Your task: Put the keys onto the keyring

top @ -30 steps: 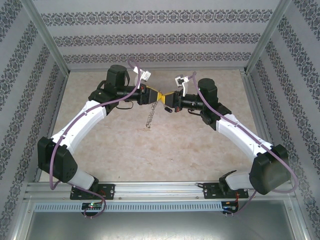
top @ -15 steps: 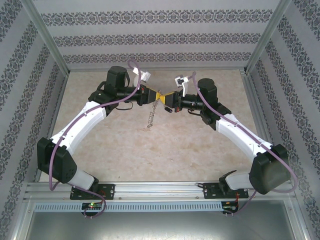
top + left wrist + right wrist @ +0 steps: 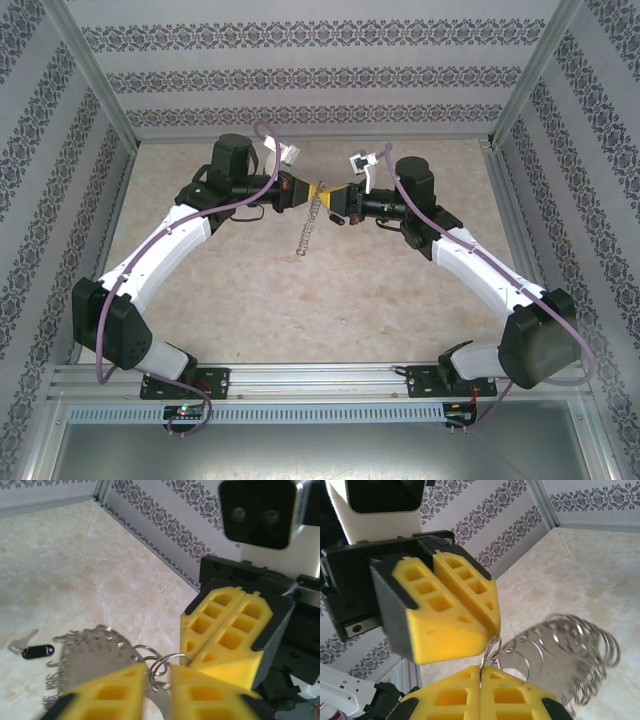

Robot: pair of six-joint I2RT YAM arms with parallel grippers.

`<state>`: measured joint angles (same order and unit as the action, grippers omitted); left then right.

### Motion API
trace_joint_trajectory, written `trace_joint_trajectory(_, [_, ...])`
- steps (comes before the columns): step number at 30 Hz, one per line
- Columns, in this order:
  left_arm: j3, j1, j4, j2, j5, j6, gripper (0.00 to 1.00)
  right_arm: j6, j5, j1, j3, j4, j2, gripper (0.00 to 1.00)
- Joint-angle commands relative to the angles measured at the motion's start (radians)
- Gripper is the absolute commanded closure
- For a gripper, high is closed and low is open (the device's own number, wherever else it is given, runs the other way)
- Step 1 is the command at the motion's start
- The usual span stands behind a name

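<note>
Up close from the left wrist: yellow-fingered left gripper (image 3: 159, 674) a crack apart, small wire loop sitting in the gap, honestly can't tell if pinched or loose. From the right wrist: yellow-fingered right gripper (image 3: 480, 674) squeezed tight on a thin loop of the big silvery metal keyring (image 3: 560, 652), fringe too blurry to count. From above: dangling off the meeting fingertips as a strand, long axis running downward, bottom drifting left. Farther off, tiny black-headed key (image 3: 31, 650) flat on the beige marbled table (image 3: 75, 570), silver blade pointing up and to the right.
</note>
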<state>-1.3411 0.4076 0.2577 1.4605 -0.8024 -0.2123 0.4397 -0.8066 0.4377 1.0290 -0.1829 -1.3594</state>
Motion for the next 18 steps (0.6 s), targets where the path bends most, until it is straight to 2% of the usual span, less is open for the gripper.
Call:
trace_joint_trajectory(1, [0.014,0.015,-0.012,-0.061,0.03,-0.007,0.56,-0.046,-0.029,-0.012,0.011,-0.008,0.023,1.0])
trace_joint_trajectory(3, [0.024,0.015,-0.02,-0.08,0.058,-0.015,0.48,-0.069,-0.034,-0.021,0.011,0.008,0.029,1.0])
trace_joint_trajectory(6, [0.035,0.016,-0.034,-0.101,0.086,-0.025,0.44,-0.1,-0.06,-0.04,0.016,0.031,0.036,1.0])
trace_joint_trajectory(18, [-0.017,0.012,0.039,-0.059,-0.017,0.013,0.47,-0.128,-0.192,-0.08,0.057,0.047,0.017,1.0])
